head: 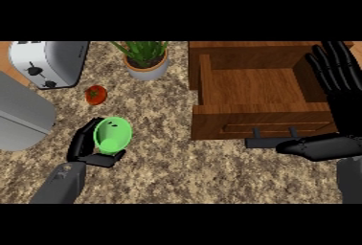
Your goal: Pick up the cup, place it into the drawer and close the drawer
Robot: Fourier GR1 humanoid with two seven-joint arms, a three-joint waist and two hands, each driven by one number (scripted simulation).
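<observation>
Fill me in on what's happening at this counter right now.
The robot's left hand is curled round a green cup out on the counter, left of a wooden drawer that stands open with nothing in it. The right hand is open at the drawer's right side, its thumb near the handle. The cup isn't in the drawer yet.
</observation>
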